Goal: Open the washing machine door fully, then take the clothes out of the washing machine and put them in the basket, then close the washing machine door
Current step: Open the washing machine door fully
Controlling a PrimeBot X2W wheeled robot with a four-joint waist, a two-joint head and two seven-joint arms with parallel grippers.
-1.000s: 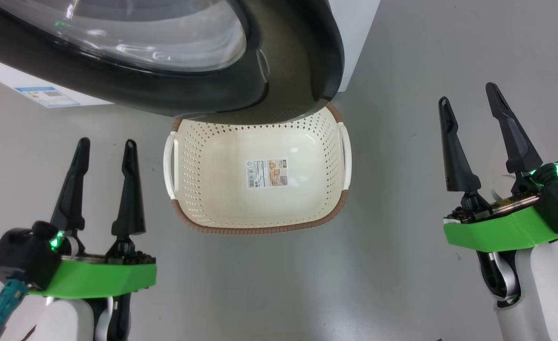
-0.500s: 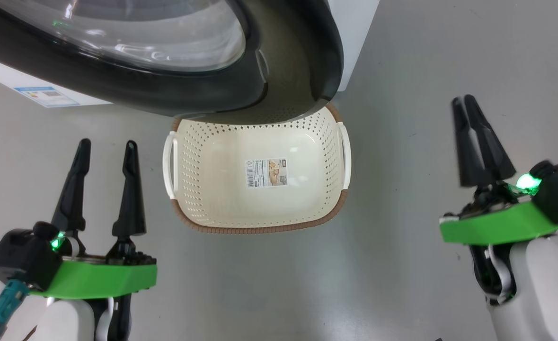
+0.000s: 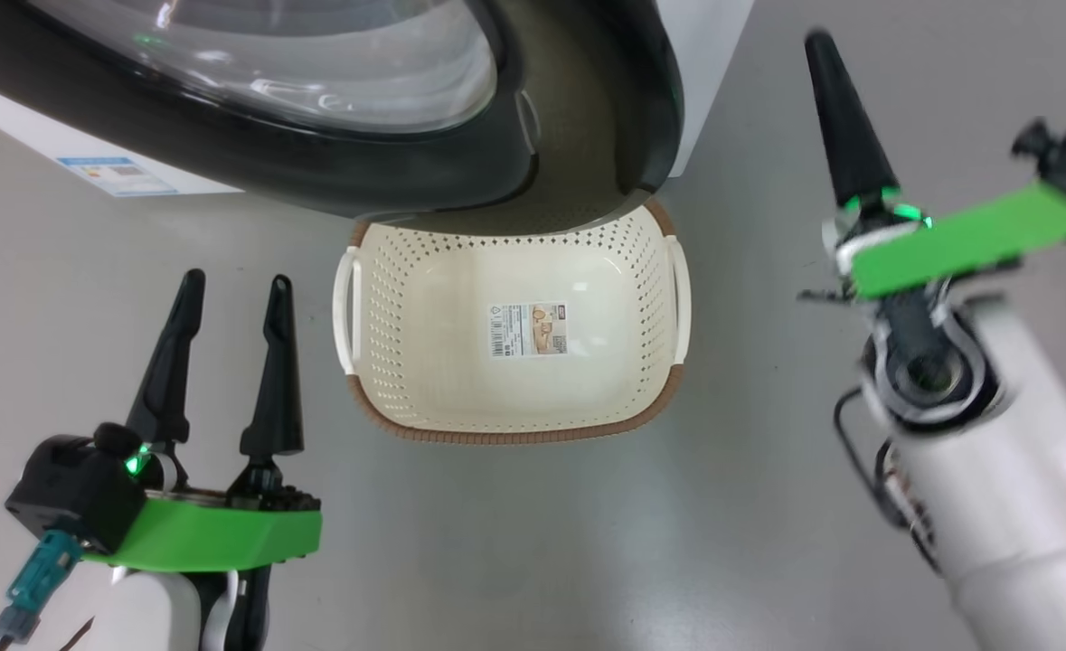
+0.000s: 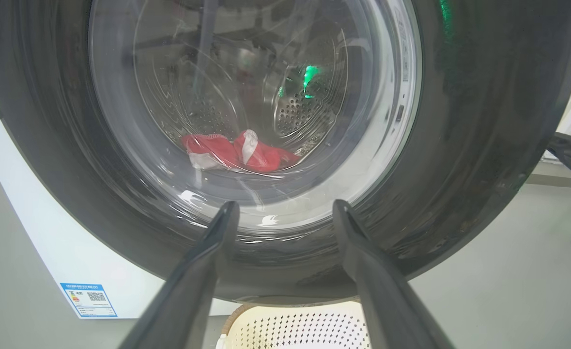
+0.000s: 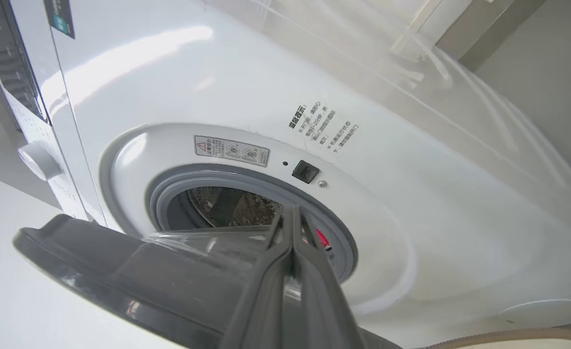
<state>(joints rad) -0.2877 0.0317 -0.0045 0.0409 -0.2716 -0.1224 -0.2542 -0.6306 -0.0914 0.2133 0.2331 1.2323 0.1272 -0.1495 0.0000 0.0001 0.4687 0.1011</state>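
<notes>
At two o'clock from the basket (image 3: pixel 514 435), the right gripper (image 3: pixel 819 45) is hovering pinched together, the left gripper (image 3: pixel 236 280) gaping at eight. The pinched tip may be slipping off the ajar door (image 3: pixel 270 81) at twelve, stranding clothes (image 4: pixel 237 152) inside.

Black-rimmed door (image 3: pixel 316 172) ajar over cream basket (image 3: pixel 514 436); red clothes (image 4: pixel 239 152) inside steel drum (image 5: pixel 227 206)

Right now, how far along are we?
Done: the washing machine door stands partly open, not fully. In hand: the right tool, shut and empty, points toward the opening. Left: the red clothes lie in the drum, the basket is empty, and the door needs closing afterwards.
</notes>
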